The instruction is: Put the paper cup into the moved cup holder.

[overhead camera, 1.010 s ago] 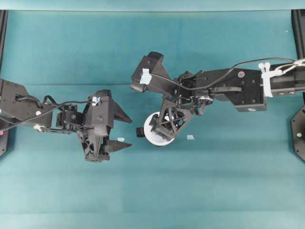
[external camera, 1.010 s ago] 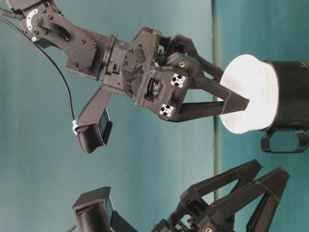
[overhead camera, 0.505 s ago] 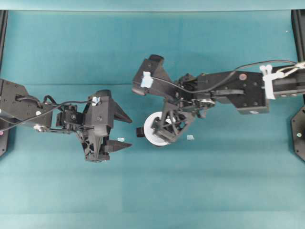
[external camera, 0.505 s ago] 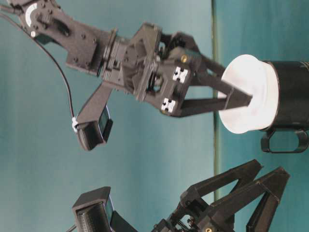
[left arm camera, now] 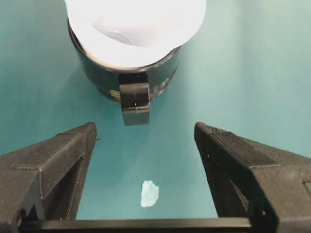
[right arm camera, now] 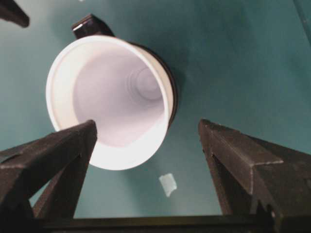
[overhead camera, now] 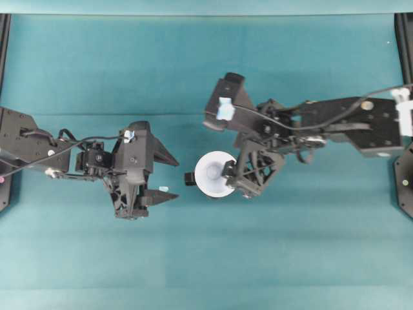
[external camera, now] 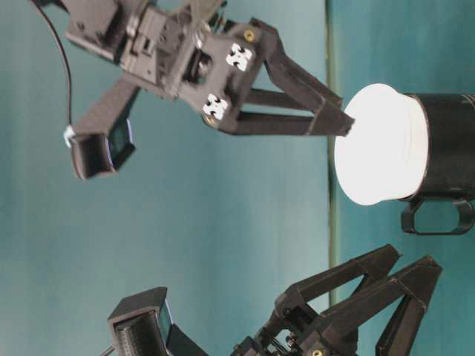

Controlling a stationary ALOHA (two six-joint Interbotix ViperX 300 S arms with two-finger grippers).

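Observation:
The white paper cup (overhead camera: 215, 173) sits upright inside the black cup holder (external camera: 450, 141), whose short handle (overhead camera: 188, 179) points toward my left gripper. In the left wrist view the paper cup (left arm camera: 136, 29) fills the cup holder (left arm camera: 104, 80) just beyond the open fingers. My left gripper (overhead camera: 173, 178) rests open left of the handle, holding nothing. My right gripper (overhead camera: 237, 183) hovers open above the cup's right side, holding nothing. In the right wrist view the paper cup (right arm camera: 112, 97) lies below, under the left finger of my right gripper (right arm camera: 146, 128).
Two small pale tape scraps lie on the teal table, one (left arm camera: 149, 193) between the left gripper's fingers and one (right arm camera: 167, 184) under the right gripper. Black frame rails (overhead camera: 405, 39) stand at the table's side edges.
My right gripper has lifted away from the paper cup and drawn back to the right, jaws still open. The cup stays in the holder. The left arm has not moved.

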